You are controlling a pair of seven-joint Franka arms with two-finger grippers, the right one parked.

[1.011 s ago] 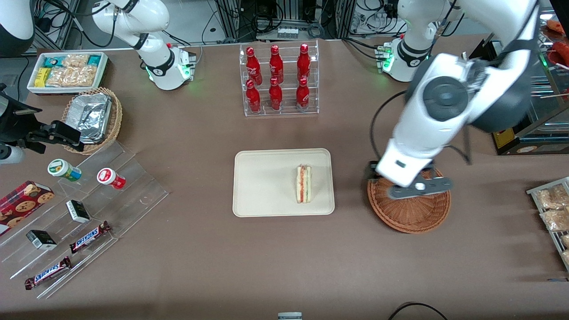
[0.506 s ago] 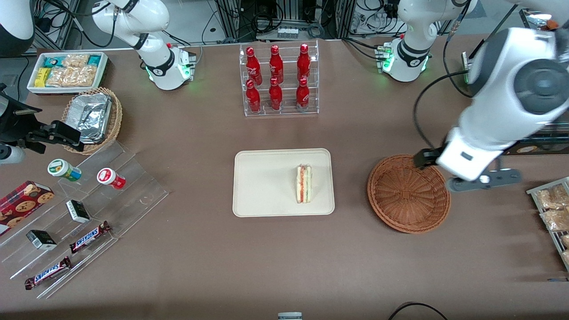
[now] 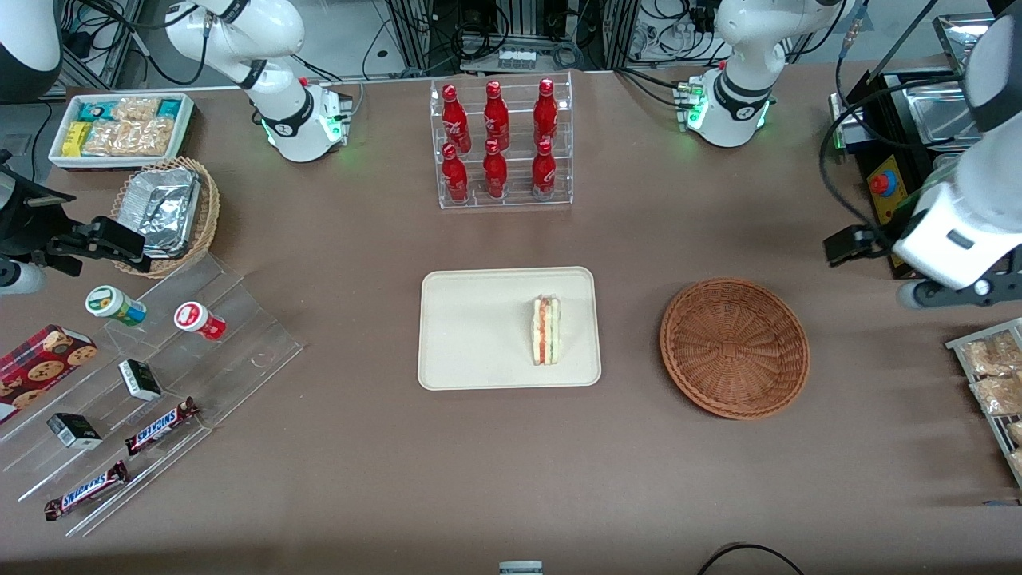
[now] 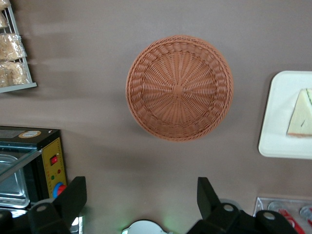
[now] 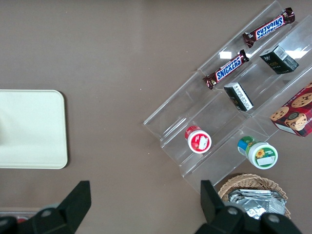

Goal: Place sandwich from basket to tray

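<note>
The sandwich lies on the cream tray, near the tray edge that faces the basket. It also shows in the left wrist view as a white wedge on the tray. The reddish-brown basket stands beside the tray with nothing in it. My gripper hangs high above the table, off toward the working arm's end and well clear of the basket. Its black fingers are spread wide open around bare table, holding nothing.
A clear rack of red bottles stands farther from the front camera than the tray. A black appliance and a rack of bagged snacks sit at the working arm's end. Acrylic steps with candy lie at the parked arm's end.
My gripper has swung from above the basket away toward the working arm's end of the table and risen. The basket is now fully uncovered. The sandwich has stayed on the tray.
</note>
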